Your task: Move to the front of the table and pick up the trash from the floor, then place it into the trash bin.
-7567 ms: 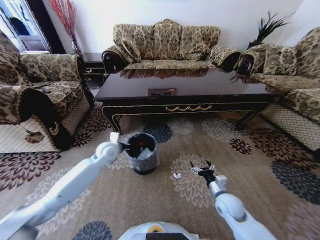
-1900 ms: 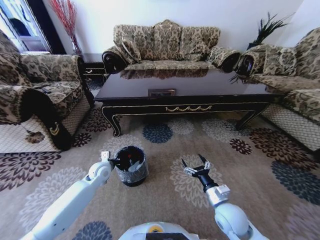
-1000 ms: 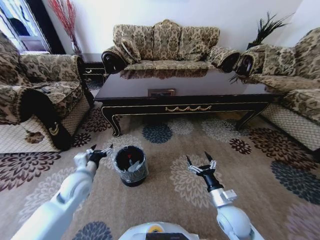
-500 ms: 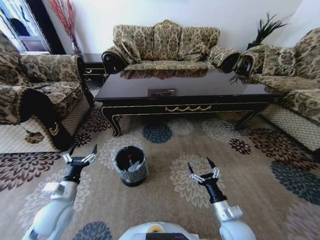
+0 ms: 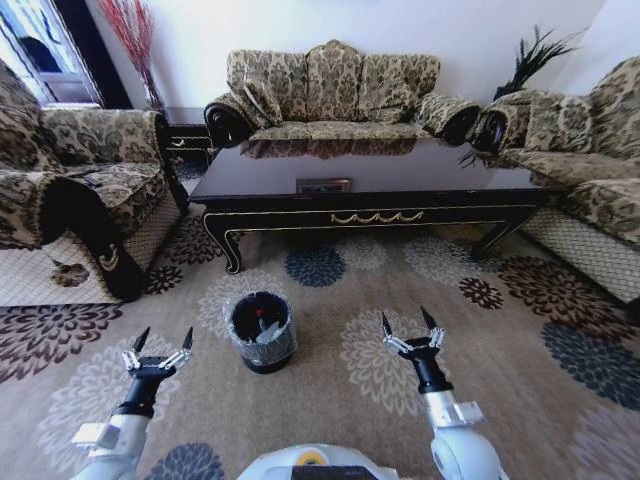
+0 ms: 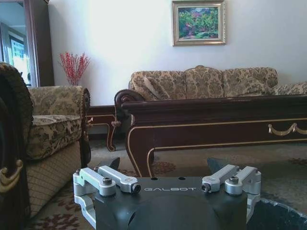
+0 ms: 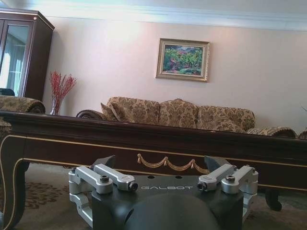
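Observation:
The small black trash bin (image 5: 261, 330) with its clear liner stands on the carpet in front of the long dark table (image 5: 370, 180). Inside it lie bits of trash (image 5: 262, 325), a red piece and something pale. My left gripper (image 5: 159, 345) hangs open over the carpet, left of the bin and nearer to me. My right gripper (image 5: 409, 327) is open too, to the bin's right at about the same depth. Both hold nothing. In the left wrist view the table's left end (image 6: 211, 120) is ahead and the bin's rim (image 6: 283, 215) shows at the corner. The right wrist view faces the gold-scrolled table rail (image 7: 168, 153).
Patterned sofas ring the table: one at the back (image 5: 335, 90), one on the left (image 5: 80, 190), one on the right (image 5: 590, 160). A small dark side table (image 5: 185, 130) stands at the back left corner. Flowered carpet (image 5: 330, 390) spreads open around both grippers.
My left arm has drawn back from the bin's rim, swung left and come nearer to me, now open. My right gripper rose from the floor and stays open. A white scrap seen earlier is gone.

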You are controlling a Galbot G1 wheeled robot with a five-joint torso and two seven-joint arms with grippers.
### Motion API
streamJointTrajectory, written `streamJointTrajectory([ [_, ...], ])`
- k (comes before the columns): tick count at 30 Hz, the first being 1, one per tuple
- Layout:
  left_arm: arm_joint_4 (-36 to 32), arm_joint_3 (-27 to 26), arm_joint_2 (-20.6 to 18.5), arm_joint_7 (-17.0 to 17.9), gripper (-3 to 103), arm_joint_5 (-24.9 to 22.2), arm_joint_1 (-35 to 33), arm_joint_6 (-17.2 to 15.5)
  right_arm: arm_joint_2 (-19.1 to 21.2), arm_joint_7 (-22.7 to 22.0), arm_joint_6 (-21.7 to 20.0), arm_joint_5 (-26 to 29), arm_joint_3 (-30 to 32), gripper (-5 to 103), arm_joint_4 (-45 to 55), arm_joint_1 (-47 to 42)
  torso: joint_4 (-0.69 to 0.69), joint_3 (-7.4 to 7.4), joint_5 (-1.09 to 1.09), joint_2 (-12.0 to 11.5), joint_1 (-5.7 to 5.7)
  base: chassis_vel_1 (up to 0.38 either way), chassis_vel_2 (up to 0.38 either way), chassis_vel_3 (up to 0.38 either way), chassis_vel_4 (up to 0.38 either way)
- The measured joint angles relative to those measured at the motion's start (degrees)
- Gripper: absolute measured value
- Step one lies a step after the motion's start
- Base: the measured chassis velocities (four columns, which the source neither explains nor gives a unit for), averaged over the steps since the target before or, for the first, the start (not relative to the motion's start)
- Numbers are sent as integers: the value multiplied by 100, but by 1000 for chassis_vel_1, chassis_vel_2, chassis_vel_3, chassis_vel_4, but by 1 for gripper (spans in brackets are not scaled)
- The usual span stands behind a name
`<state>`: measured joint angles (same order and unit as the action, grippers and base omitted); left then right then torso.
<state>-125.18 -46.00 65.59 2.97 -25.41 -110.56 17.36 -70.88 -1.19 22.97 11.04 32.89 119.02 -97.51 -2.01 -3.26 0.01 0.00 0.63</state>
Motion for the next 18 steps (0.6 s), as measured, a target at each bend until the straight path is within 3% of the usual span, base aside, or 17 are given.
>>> streamJointTrajectory([
  [5, -62, 107, -36, 91, 100, 43, 138, -153, 50, 8, -102, -7, 55, 100, -43, -16, -1, 0, 0, 0, 0, 0, 0, 0, 0],
  [18, -70, 120, -52, 116, 100, 43, 162, -190, 55, 7, -132, -21, 62, 100, -44, -24, 0, 0, -1, 0, 1, 0, 0, 0, 0],
])
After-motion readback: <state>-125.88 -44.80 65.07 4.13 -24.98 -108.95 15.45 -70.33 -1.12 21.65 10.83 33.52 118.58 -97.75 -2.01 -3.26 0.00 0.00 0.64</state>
